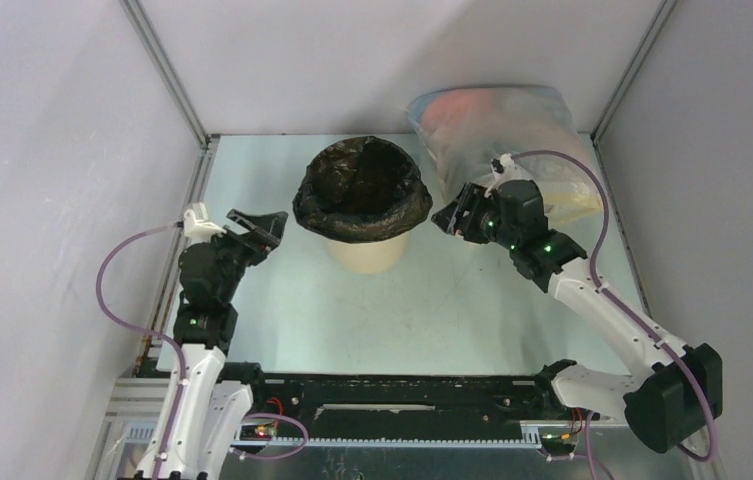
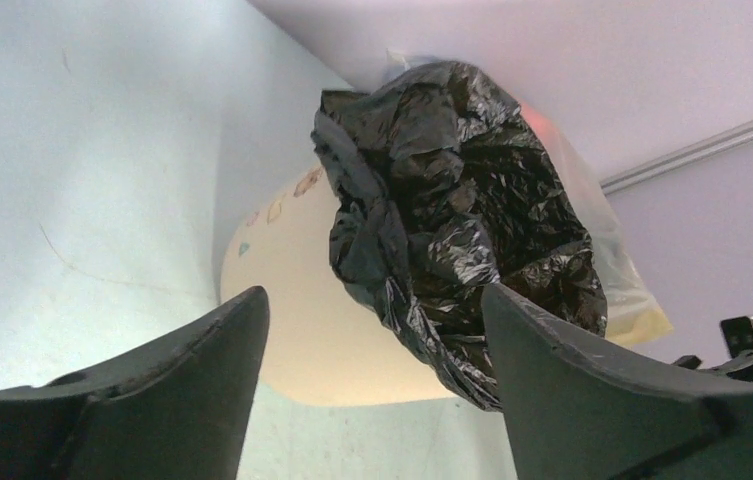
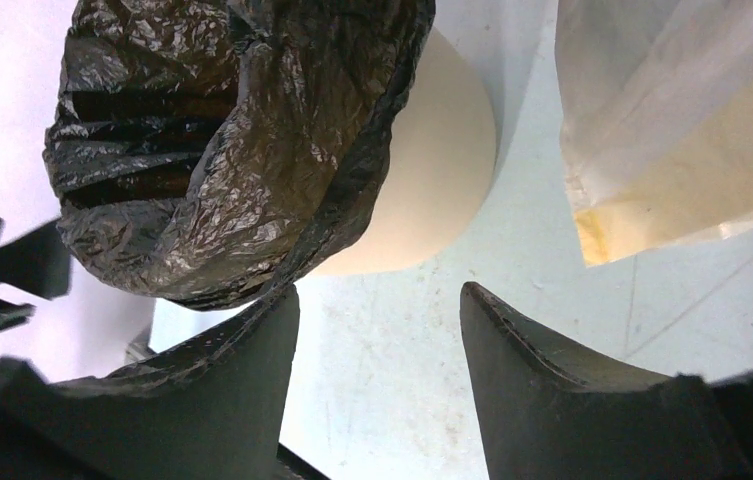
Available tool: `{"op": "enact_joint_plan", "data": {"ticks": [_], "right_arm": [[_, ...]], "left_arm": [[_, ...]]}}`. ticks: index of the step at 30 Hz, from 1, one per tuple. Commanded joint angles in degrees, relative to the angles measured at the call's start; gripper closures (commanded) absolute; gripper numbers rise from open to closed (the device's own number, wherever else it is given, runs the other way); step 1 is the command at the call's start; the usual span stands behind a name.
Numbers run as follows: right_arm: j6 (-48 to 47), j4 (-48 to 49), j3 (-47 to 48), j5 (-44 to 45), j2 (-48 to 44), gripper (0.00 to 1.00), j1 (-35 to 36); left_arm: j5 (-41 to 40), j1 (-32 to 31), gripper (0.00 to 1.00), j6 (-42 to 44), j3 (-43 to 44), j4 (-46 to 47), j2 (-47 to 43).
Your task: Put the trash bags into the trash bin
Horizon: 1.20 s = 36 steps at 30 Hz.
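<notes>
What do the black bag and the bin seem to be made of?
Black bag: thin plastic film, glossy; it crinkles and catches light. Bin: probably smooth matte plastic, beige; no seams or texture show, so I cannot be sure.

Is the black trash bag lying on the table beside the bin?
No: the trash bag sits in the bin, its edge folded over the rim.

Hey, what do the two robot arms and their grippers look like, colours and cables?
The left arm and right arm have white links, black joints with green lights, and a mauve cable looping to each wrist. The left gripper and right gripper have broad, matte black, tapering fingers. No sleeves or markings are visible.
</notes>
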Motion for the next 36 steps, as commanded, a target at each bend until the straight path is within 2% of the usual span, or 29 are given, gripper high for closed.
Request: {"op": "enact_joint_plan", "data": {"ticks": [1, 7, 16, 26, 32, 36], "right_arm": [[9.4, 7.58, -1.32, 2.18, -0.1, 0.37, 1.51], [13.26, 10.62, -1.33, 4.41, 2.35, 0.38, 4.17], [14.17, 12.84, -1.33, 2.66, 6.73, 0.43, 3.94], [12.81, 12.55, -1.33, 2.28, 9.61, 0.45, 3.52], [12.12, 12.84, -1.33, 1.89, 11.81, 0.46, 3.53], [11.77, 14.65, -1.33, 0.1, 14.75, 0.47, 3.36]], "left_arm": [[3.6, 0.05, 0.18, -4.95, -0.92, 3.19, 3.44], [7.68, 0.05, 0.26, -6.33, -0.88, 7.45, 8.41], [8.77, 0.05, 0.27, -7.99, -1.41, 11.52, 11.33], [9.85, 0.05, 0.33, -8.29, -0.99, 15.51, 17.36], [10.24, 0.05, 0.42, -7.52, -2.13, 17.76, 20.37], [10.81, 0.05, 0.52, -7.52, -4.21, 20.71, 22.04]]}}
